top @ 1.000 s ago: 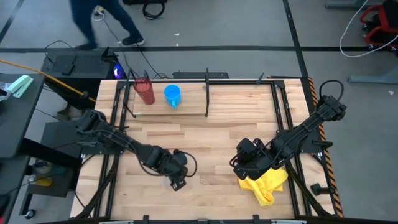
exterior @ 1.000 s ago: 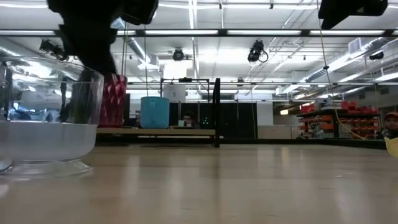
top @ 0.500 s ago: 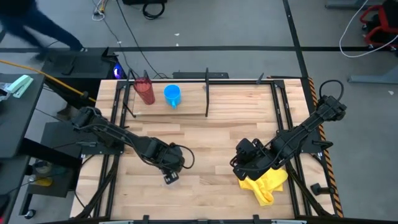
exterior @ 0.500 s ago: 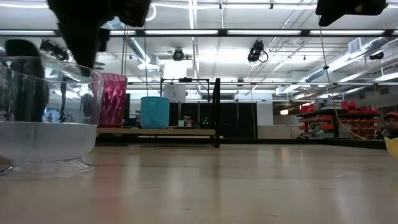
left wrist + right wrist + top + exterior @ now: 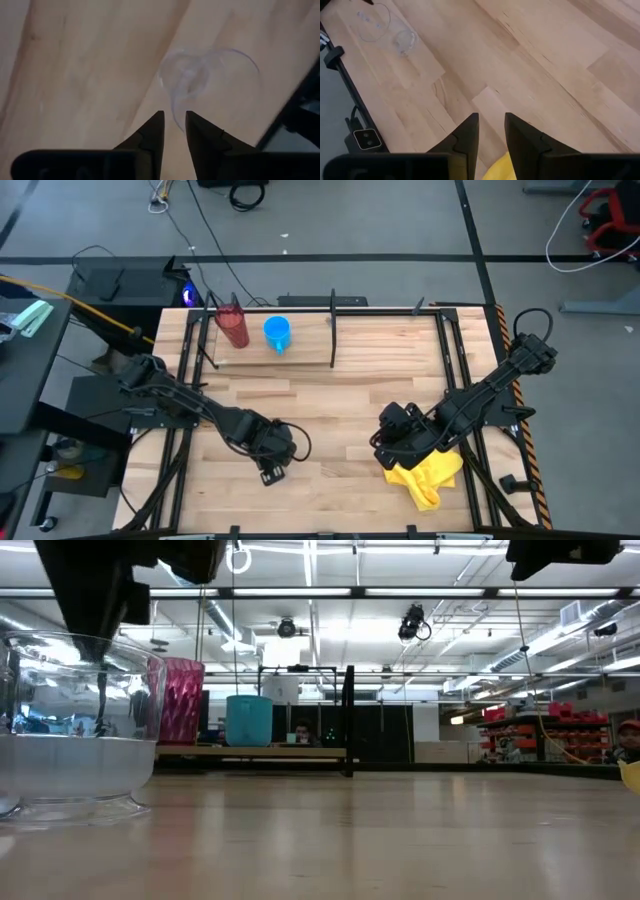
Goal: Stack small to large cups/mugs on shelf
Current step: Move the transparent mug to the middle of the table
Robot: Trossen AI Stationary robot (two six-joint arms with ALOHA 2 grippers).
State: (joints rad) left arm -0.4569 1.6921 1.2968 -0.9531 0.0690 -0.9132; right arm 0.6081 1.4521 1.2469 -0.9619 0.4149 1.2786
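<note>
The small clear cup (image 5: pixel 200 82) stands upright on its base on the table, near the front edge; it also shows in the low view (image 5: pixel 75 730) and the right wrist view (image 5: pixel 382 27). My left gripper (image 5: pixel 175 117) is partly open, right above the cup's near rim (image 5: pixel 174 112); in the high view it is left of centre near the front (image 5: pixel 270 473). The dark red tumbler (image 5: pixel 234 327) and the blue cup (image 5: pixel 277 333) stand side by side on the shelf (image 5: pixel 333 330) at the far left. My right gripper (image 5: pixel 491 120) is partly open and waits at the front right (image 5: pixel 384 452). My left gripper points down with its partly open fingertips (image 5: pixel 156 122) at about the height of the clear cup's rim. I cannot tell whether they touch the rim.
A yellow cloth (image 5: pixel 430 475) lies at the front right, partly under my right arm. The shelf's black upright posts (image 5: pixel 348 720) stand at each end of it. Bare wooden table lies between the shelf and the two grippers.
My left gripper has gone a little toward the table's left edge and has stayed at about the same height. The cup has stayed where it was.
</note>
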